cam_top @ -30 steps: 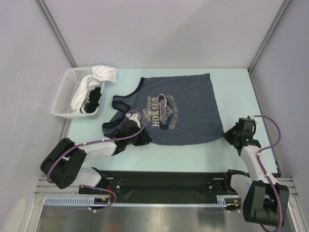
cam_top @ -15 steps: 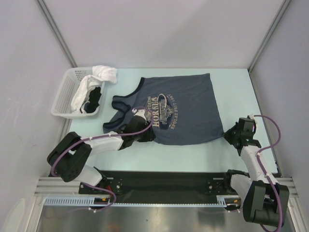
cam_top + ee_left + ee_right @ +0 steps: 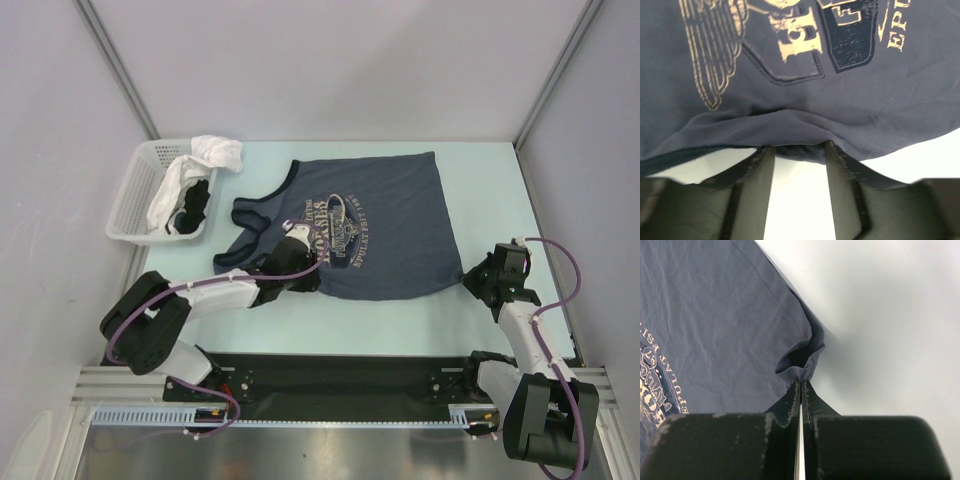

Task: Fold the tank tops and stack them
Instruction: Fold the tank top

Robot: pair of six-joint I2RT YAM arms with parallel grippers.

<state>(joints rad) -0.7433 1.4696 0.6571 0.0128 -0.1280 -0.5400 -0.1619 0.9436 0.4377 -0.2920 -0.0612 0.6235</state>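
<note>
The slate-blue tank top (image 3: 385, 225) lies spread on the table, its gold-white print (image 3: 790, 42) facing up and its straps to the left. My left gripper (image 3: 298, 256) sits at the near-left edge by the armhole. It is open, and the cloth's edge (image 3: 795, 145) drapes over the two fingertips (image 3: 761, 162). My right gripper (image 3: 466, 279) is shut on the top's near-right hem corner (image 3: 802, 357), which is puckered at the tips. A black cloth (image 3: 196, 204), probably the black tank top, lies in the basket.
The white lattice basket (image 3: 128, 208) stands at the far left of the table. It holds the black cloth, and a white cloth (image 3: 215, 152) spills over its rim. Grey walls close in the table on three sides.
My left gripper has turned a little at the top's near-left edge and its jaws have widened. The bunched strap area lies about as before. The right arm has not moved.
</note>
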